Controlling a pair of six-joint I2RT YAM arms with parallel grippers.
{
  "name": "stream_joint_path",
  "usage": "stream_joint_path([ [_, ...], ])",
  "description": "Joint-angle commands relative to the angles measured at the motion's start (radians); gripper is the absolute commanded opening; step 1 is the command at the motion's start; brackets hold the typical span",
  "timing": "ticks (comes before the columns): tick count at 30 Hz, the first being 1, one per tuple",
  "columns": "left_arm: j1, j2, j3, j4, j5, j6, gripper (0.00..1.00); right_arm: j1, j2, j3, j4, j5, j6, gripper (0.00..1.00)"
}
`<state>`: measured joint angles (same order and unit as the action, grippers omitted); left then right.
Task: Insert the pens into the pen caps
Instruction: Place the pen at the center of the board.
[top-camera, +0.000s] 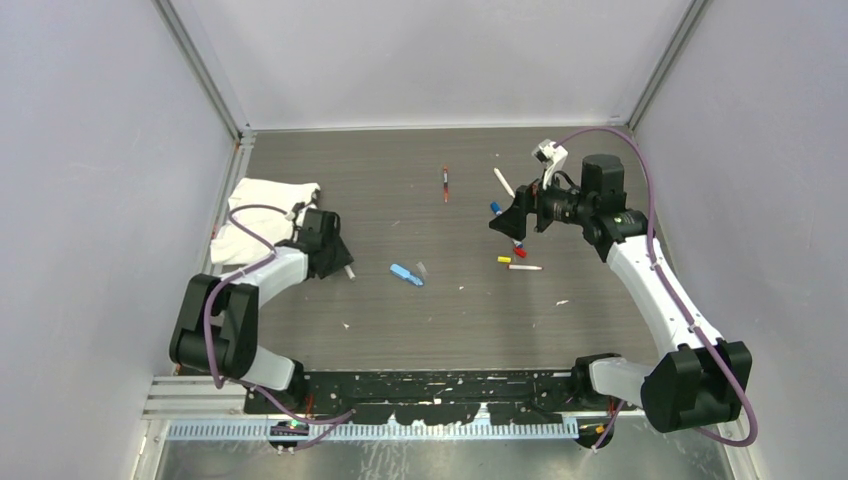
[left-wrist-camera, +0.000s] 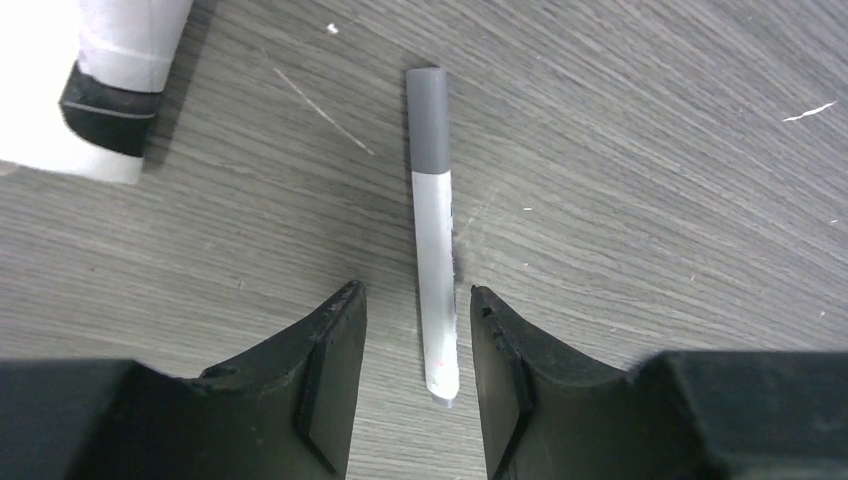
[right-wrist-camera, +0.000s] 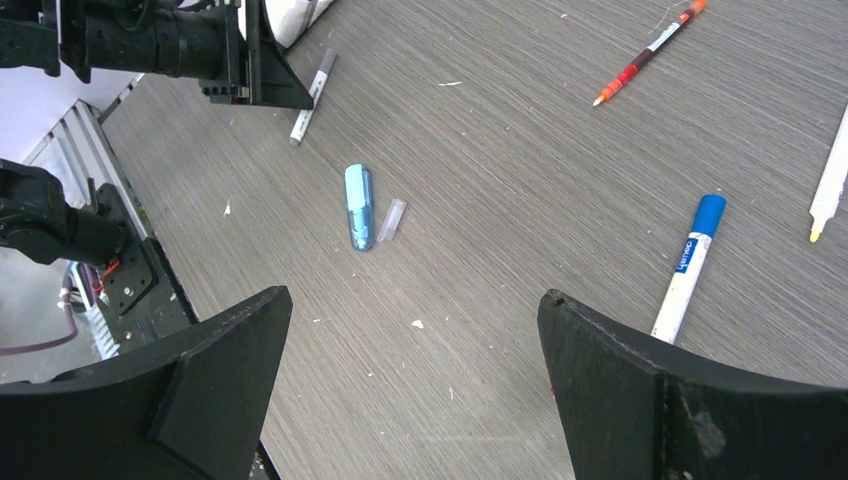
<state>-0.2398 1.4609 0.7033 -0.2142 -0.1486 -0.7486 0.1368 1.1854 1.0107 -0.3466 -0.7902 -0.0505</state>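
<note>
Between the left gripper's (left-wrist-camera: 415, 300) parted jaws, touching neither, a grey-capped pen (left-wrist-camera: 433, 250) lies flat on the table (left-wrist-camera: 650, 200). Farther right, the right gripper (right-wrist-camera: 412, 298) hangs wide open, holding nothing, a blue-capped pen (right-wrist-camera: 690, 265) near one finger.

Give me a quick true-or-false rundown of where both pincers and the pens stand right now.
1. The left pincer is clamped on the grey-capped pen. False: its jaws stand apart, and the pen lies on the table between them.
2. The right pincer is wide open and empty. True.
3. The blue-capped pen lies on the white cloth. False: it lies on the bare table.
4. A small clear tube lies beside the light-blue oblong piece. True.
</note>
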Motion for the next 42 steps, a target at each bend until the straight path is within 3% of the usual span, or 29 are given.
stream_joint_path([
  [1,0.008,-0.068,0.005,-0.062,-0.039,-0.021,0.45,-0.009,0.000,0.002,0.011,-0.011,-0.003,1.00],
  [8,0.008,-0.269,-0.036,-0.065,0.013,0.010,0.44,-0.020,0.001,-0.003,0.017,-0.002,-0.007,1.00],
  [13,0.008,-0.456,-0.109,0.024,0.140,0.072,0.47,-0.028,0.001,-0.007,0.021,-0.011,-0.010,1.00],
  [16,0.008,-0.576,-0.179,0.106,0.232,0.080,0.56,-0.033,0.000,-0.009,0.023,-0.019,-0.015,1.00],
  [22,0.008,-0.796,-0.306,0.279,0.333,0.043,0.85,-0.040,-0.002,-0.011,0.024,-0.041,-0.024,1.00],
  [24,0.008,-0.830,-0.342,0.345,0.375,0.022,0.89,-0.044,-0.002,-0.012,0.024,-0.054,-0.029,1.00],
  [30,0.008,-0.757,-0.363,0.500,0.584,-0.040,0.87,-0.049,0.009,-0.036,0.055,-0.131,-0.009,1.00],
  [34,0.005,-0.622,-0.349,0.597,0.706,-0.133,0.80,-0.050,0.048,-0.003,-0.102,-0.247,-0.172,1.00],
  [38,-0.062,-0.506,-0.339,0.634,0.682,-0.152,0.76,-0.050,0.069,0.024,-0.237,-0.169,-0.348,0.97],
  [42,-0.207,-0.443,-0.287,0.531,0.510,-0.074,0.75,-0.050,0.122,0.049,-0.307,-0.041,-0.430,0.88],
])
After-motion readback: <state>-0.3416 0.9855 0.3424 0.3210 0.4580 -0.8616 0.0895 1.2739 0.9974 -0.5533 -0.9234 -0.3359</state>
